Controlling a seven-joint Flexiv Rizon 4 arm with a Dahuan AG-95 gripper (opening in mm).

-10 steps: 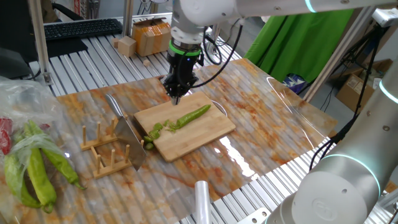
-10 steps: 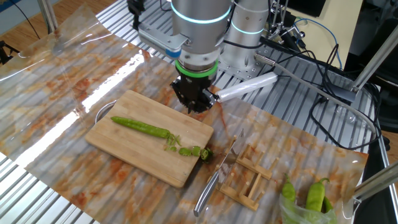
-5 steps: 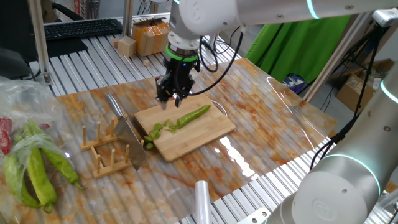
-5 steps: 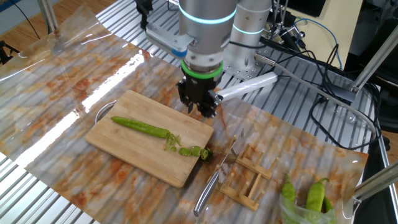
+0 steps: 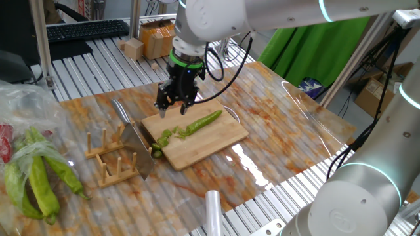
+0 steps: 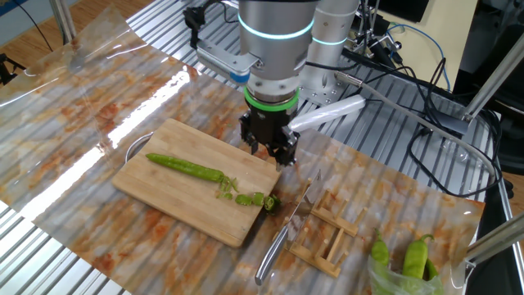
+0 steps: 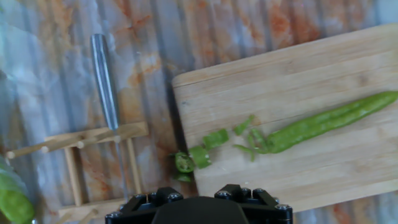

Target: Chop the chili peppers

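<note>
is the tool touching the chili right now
Apart. In one fixed view the tool hangs open above the far corner of the cutting board, with bare wood between it and the chili. The hand view shows the chili lying untouched.

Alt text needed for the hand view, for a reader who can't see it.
Looking straight down: a long green chili lies on a wooden cutting board, its left end cut into small pieces near the board's edge. Left of the board, a knife rests across a wooden rack on a marbled tabletop. The gripper's dark base fills the bottom edge.
</note>
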